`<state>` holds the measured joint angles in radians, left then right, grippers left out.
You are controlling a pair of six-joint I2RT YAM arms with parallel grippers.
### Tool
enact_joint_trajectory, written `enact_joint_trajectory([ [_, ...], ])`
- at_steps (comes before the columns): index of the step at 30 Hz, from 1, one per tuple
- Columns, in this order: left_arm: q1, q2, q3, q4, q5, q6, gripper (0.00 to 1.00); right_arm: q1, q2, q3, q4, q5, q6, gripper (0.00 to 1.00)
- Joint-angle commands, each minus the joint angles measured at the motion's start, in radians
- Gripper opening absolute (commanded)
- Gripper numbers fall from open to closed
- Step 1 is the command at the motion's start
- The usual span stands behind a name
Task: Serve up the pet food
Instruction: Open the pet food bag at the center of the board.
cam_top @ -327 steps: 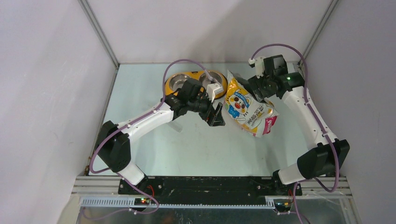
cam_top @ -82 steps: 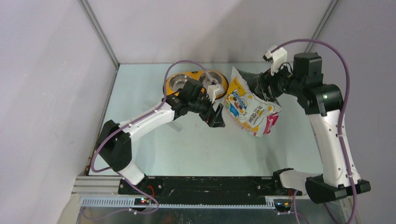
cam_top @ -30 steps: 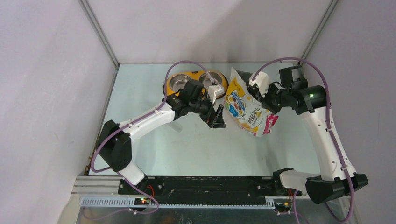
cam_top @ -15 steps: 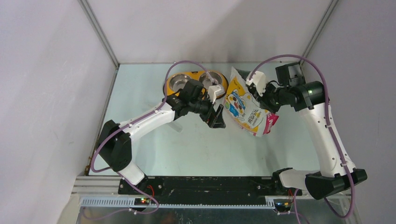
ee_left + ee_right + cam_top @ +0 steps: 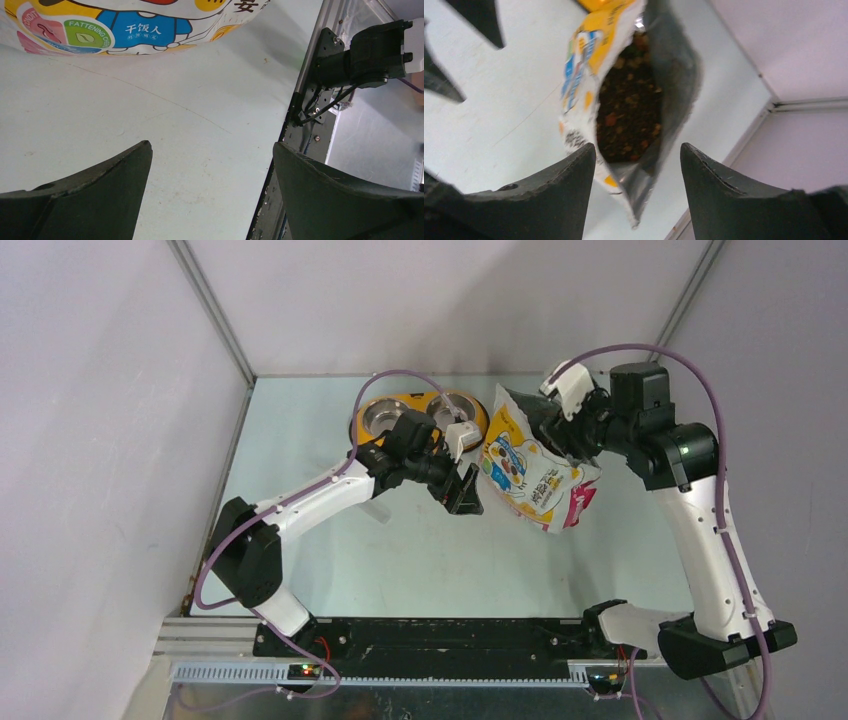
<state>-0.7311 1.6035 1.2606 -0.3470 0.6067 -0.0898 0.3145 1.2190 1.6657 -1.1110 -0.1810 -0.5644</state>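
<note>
The left arm (image 5: 310, 495) and right arm (image 5: 700, 530) are built from white shells joined by black joint housings. A purple cable (image 5: 385, 375) is run along each. The fingers (image 5: 90, 200) are matte black wedges. A green light (image 5: 693, 449) is seen on the right arm.

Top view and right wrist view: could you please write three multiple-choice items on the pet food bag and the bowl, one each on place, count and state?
1. In the top view, where is the bag relative to the yellow bowl?
A) inside it
B) to its left
C) to its right
2. How many steel cups does the bowl hold?
A) one
B) two
C) three
3. How is the bag's top?
A) open
B) sealed
C) clipped shut
Answers: 1 C, the bag stands on the table to the right of the bowl; 2 B, two round cups sit side by side; 3 A, the right wrist view shows kibble inside the mouth.
</note>
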Motion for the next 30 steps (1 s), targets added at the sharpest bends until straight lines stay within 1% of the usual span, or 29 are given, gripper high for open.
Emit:
enact_joint_trajectory([
  [1, -0.008, 0.005, 0.051, 0.016, 0.018, -0.011, 0.98, -0.025, 0.01, 0.038, 0.213, 0.164, 0.082, 0.67],
  [4, -0.008, 0.005, 0.051, 0.017, 0.019, -0.011, 0.98, -0.058, 0.056, 0.049, 0.258, 0.216, 0.102, 0.68],
  [9, -0.007, 0.004, 0.051, 0.017, 0.021, -0.012, 0.98, -0.092, 0.156, 0.089, 0.224, 0.248, 0.115, 0.68],
  [14, -0.008, 0.005, 0.051, 0.016, 0.02, -0.01, 0.98, -0.111, 0.233, 0.106, 0.203, 0.22, 0.136, 0.68],
  [23, -0.008, 0.009, 0.051, 0.015, 0.021, -0.011, 0.98, -0.118, 0.291, 0.117, 0.178, 0.193, 0.162, 0.67],
  [27, -0.008, 0.01, 0.052, 0.014, 0.021, -0.011, 0.98, -0.122, 0.333, 0.137, 0.139, 0.154, 0.17, 0.64],
  [30, -0.007, 0.009, 0.052, 0.014, 0.02, -0.011, 0.98, -0.123, 0.37, 0.161, 0.086, 0.136, 0.176, 0.58],
])
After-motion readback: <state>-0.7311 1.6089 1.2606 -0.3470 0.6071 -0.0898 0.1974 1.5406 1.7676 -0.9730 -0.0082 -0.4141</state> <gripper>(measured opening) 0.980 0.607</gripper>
